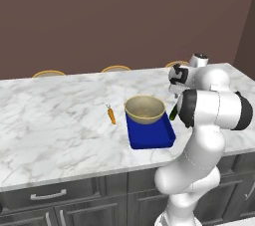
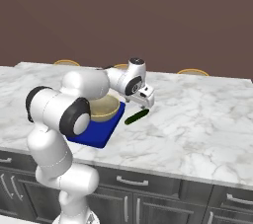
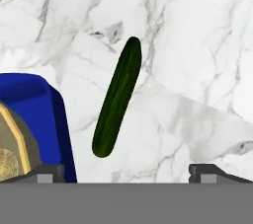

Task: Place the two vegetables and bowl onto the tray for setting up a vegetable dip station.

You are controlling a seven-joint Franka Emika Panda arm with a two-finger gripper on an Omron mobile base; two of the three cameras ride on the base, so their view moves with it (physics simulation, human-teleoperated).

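Bowl [image 1: 145, 109] already sits on far end of blue tray [image 1: 150, 136], near end bare, presumably kept free for vegetables. Cucumber [image 3: 117, 97] lies flat on marble table [image 1: 55, 110] just beside tray's right rim, not touching it. Carrot [image 1: 111, 115] lies on table near tray's left side, apart from it.

Gripper [image 2: 147, 100] hangs above cucumber, jaws spread wide, holding nothing, touching nothing (fingertips low in hand view, cucumber lying between them and farther on). Judged: cucumber is next pick.
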